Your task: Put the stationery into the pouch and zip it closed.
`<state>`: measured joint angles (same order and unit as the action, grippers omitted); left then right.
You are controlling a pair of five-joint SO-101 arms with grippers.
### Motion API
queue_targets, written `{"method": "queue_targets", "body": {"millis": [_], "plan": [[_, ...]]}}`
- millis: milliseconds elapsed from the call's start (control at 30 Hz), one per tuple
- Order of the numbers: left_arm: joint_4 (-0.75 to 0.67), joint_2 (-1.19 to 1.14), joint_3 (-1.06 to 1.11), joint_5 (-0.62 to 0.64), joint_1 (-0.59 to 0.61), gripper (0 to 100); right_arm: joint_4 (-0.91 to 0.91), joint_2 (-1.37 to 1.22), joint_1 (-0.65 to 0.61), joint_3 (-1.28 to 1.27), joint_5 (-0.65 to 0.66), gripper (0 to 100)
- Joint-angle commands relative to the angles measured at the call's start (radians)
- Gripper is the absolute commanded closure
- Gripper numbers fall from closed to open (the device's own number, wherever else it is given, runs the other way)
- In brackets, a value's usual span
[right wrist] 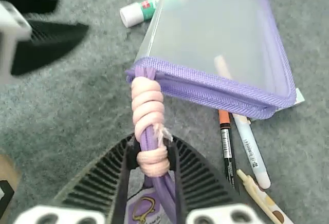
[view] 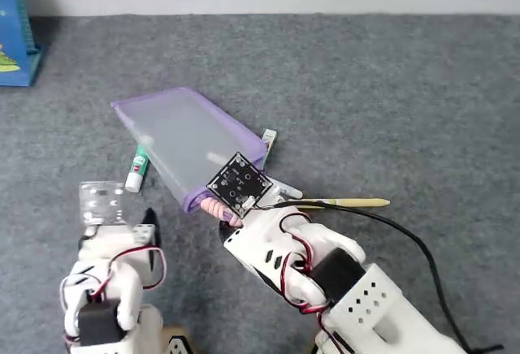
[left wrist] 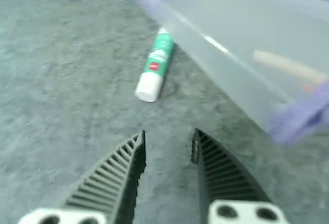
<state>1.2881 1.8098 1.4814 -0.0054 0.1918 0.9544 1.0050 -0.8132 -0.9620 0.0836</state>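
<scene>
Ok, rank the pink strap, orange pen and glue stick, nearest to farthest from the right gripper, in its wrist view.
1. pink strap: clamped in the right gripper.
2. orange pen: beside the pouch zip end.
3. glue stick: past the pouch.

The glue stick point(left wrist: 156, 67) bears a red patch and pale print, too blurred to read. Dark print along the white pen point(right wrist: 250, 149) is likewise illegible.
</scene>
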Motion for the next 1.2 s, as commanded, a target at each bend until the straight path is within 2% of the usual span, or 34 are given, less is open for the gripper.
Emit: {"method": "queue_targets", "body": {"millis": [0,167,367,633,867,1067,1167], "plan": [[-0.006,0.011,-0.005,-0.009,-0.104,85,0.007,0.030,-0.001,0.011,0.000,99.1],[-0.063,0.011,0.042,-0.017,-0.207,84,0.007,0.030,-0.001,0.011,0.000,99.1],[-0.083,0.011,0.047,0.041,-0.239,73,0.021,0.030,-0.033,0.009,-0.037,99.1],[-0.089,0.011,0.047,0.046,-0.230,73,0.022,0.030,-0.030,0.009,-0.051,99.1],[-0.114,0.011,0.054,0.040,-0.227,79,0.059,0.035,-0.027,0.015,-0.051,99.1],[-0.224,0.011,0.111,0.020,-0.118,79,0.099,0.124,-0.031,0.015,-0.049,99.1],[-0.232,0.011,0.120,0.000,-0.107,79,0.124,0.176,-0.030,0.015,-0.049,99.1]]}}
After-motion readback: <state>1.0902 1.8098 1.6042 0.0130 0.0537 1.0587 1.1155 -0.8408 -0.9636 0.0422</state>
